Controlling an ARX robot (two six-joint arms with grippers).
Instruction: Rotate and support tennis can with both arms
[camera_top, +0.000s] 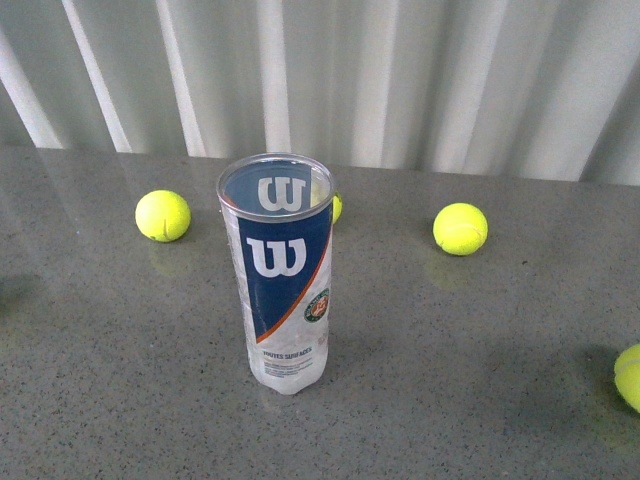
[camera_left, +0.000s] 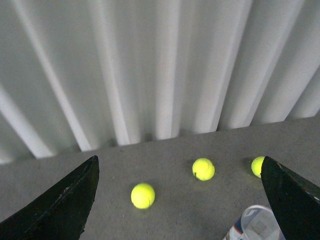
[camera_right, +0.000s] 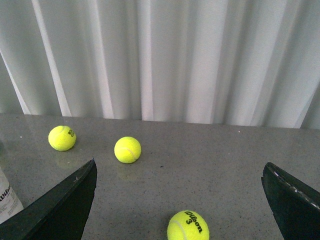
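The tennis can (camera_top: 283, 272) stands upright in the middle of the grey table, its open metal rim on top and its navy "W" label facing the front camera. No arm shows in the front view. In the left wrist view my left gripper (camera_left: 180, 200) is open, black fingers (camera_left: 60, 205) spread wide, and the can's rim (camera_left: 256, 224) peeks in close to one finger. My right gripper (camera_right: 180, 200) is open too, with nothing between its fingers; a sliver of the can (camera_right: 7, 197) shows at the picture's edge.
Yellow tennis balls lie on the table: one left of the can (camera_top: 163, 215), one behind it (camera_top: 335, 208), one to the right (camera_top: 460, 228), one at the right edge (camera_top: 630, 375). A white pleated curtain (camera_top: 330, 70) hangs behind the table.
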